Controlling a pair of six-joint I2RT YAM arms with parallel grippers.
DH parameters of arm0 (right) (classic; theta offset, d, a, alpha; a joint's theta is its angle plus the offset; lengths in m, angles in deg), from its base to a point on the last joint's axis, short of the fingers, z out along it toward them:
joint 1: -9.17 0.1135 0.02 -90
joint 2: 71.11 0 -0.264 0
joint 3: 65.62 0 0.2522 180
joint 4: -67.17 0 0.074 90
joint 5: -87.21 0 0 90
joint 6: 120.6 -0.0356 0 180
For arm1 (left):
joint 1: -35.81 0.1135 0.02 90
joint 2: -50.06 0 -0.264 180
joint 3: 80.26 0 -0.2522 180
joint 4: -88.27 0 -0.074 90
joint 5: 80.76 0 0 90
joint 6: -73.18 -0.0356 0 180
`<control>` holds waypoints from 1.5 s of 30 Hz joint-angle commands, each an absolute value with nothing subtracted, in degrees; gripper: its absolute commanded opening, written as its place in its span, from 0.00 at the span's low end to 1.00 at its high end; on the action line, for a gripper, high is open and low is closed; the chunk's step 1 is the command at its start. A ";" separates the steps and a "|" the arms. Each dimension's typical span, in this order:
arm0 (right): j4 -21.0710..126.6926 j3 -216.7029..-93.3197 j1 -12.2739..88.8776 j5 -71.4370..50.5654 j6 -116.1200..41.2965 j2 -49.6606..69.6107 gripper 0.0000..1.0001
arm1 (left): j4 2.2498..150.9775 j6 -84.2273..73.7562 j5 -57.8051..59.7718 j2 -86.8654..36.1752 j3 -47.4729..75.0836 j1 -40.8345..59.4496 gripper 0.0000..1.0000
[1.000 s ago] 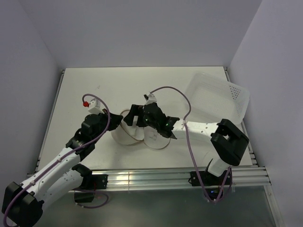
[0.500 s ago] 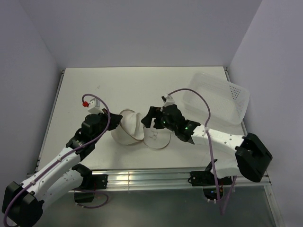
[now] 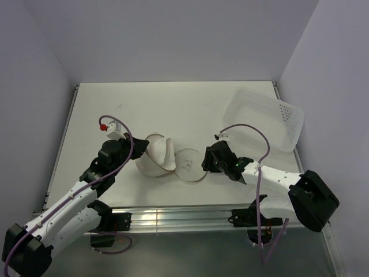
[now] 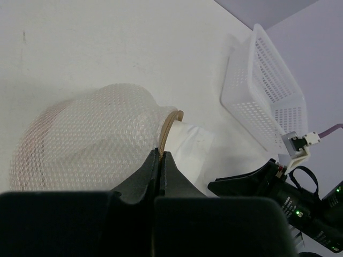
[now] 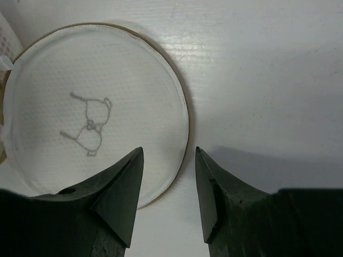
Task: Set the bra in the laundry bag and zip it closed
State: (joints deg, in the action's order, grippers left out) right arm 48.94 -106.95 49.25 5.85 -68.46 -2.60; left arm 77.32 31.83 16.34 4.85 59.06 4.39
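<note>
Right gripper point(image 3: 208, 161) has drawn back from over the laundry bag point(image 3: 154, 154) to its lid point(image 3: 187, 165).
Its jaws stand apart, holding nothing, with the rim of the flat lid under the gap. The left gripper point(image 4: 162, 156) is clamped on the bag's rim; what is inside the mesh I cannot tell. The white basket point(image 3: 271, 115) stands well apart.

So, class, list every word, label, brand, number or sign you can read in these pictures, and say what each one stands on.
Words, brands, numbers: none can be read in any view.
Sign: a small dark bra outline, with no lettering, on the round flat white mesh lid of the translucent whitish mesh laundry bag.
</note>
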 commanded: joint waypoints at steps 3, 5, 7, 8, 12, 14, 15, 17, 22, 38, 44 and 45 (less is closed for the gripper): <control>49.98 -106.89 49.17 5.91 -68.92 0.61 0.48 | 81.63 31.00 14.43 5.85 60.04 4.61 0.00; 50.33 -106.97 49.17 6.17 -69.00 2.01 0.46 | 80.76 30.65 14.52 5.94 59.78 4.69 0.00; 50.68 -107.24 49.17 5.65 -68.48 3.16 0.43 | 80.31 30.29 14.78 6.03 59.61 4.69 0.00; 50.86 -107.50 49.17 5.38 -68.22 4.38 0.43 | 80.40 30.29 14.78 6.29 59.87 4.61 0.00; 52.17 -107.42 49.17 4.07 -68.83 6.32 0.40 | 80.75 30.21 14.61 5.95 59.96 4.69 0.00; 53.14 -107.15 49.17 3.27 -69.09 7.20 0.34 | 80.49 29.94 14.26 5.50 59.43 4.69 0.00; 53.66 -106.80 49.17 3.01 -69.35 7.29 0.20 | 81.18 30.20 13.99 5.59 59.78 4.69 0.00; 54.55 -106.80 49.16 4.05 -69.53 5.89 0.06 | 81.89 30.56 13.81 5.68 60.40 4.61 0.00; 47.55 -108.64 49.17 10.30 -65.68 -8.13 0.00 | 80.32 30.12 13.20 5.41 57.59 4.61 0.00; 21.77 -137.96 48.55 13.99 -53.64 -19.68 0.00 | 78.64 30.03 8.19 8.29 52.66 4.52 0.00; 19.58 -146.78 48.90 13.81 -51.96 -18.47 0.00 | 78.81 29.32 7.07 5.69 51.78 4.43 0.00; 18.09 -146.62 48.90 15.21 -52.22 -17.33 0.00 | 80.30 30.11 5.66 5.33 53.79 4.34 0.00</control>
State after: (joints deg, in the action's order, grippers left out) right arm 19.65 -143.67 49.01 12.06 -54.04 -18.03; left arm 76.12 29.93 9.45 6.95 53.79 4.50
